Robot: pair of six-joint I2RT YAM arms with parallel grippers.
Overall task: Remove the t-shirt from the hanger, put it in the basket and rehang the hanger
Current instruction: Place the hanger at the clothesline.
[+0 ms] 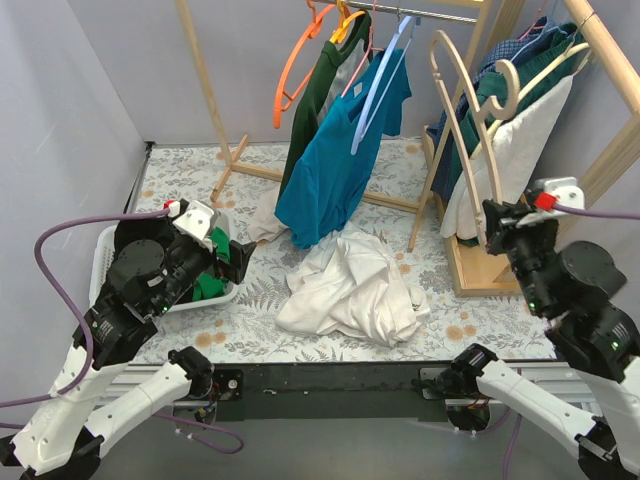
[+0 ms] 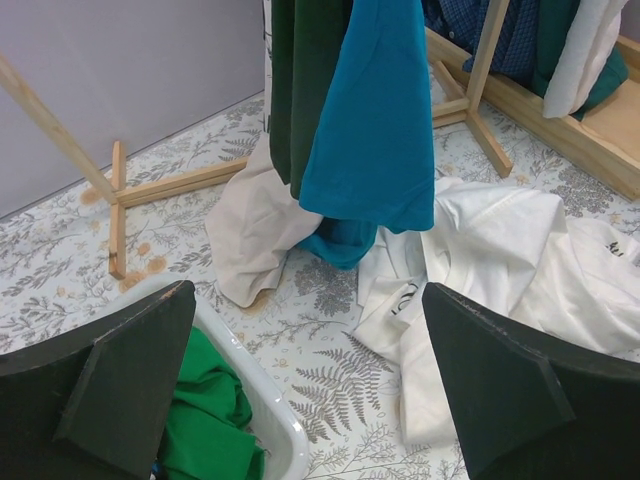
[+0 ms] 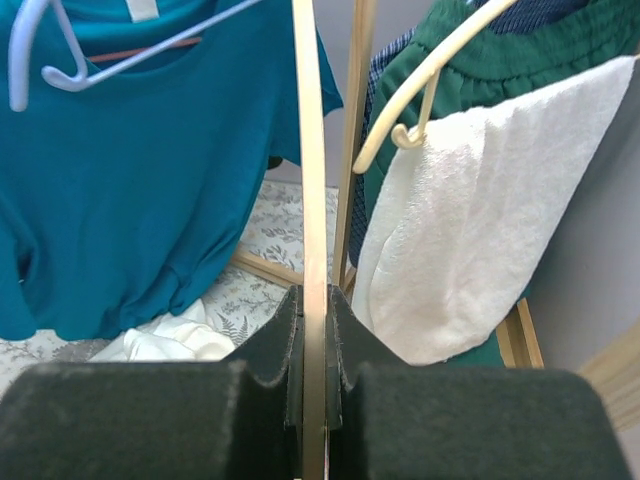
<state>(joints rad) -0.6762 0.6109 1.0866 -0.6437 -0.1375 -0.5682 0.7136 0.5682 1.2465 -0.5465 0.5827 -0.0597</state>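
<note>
Right claw [image 3: 313,335] is clamped on a bare, pale wooden hanger [image 3: 312,190]. Left claw [image 2: 308,305] gapes wide, empty. The white cotton t-shirt [image 1: 350,290] lies crumpled on the floral surface [image 1: 250,340], apparently off its hanger. It looks soft, light and limp: pinch a raised fold.

We are counting two pincers, the left pincer [image 1: 238,258] and the right pincer [image 3: 313,312]. On the table [image 1: 250,332] we are seeing one white basket [image 2: 264,392] and one white heap of cloth [image 1: 350,290]. We are making out one teal t-shirt [image 1: 335,170], one orange hanger [image 1: 290,68], one lavender hanger [image 3: 18,60] and two cream ones: the near cream hanger [image 3: 310,150] and the far cream hanger [image 3: 440,58].
</note>
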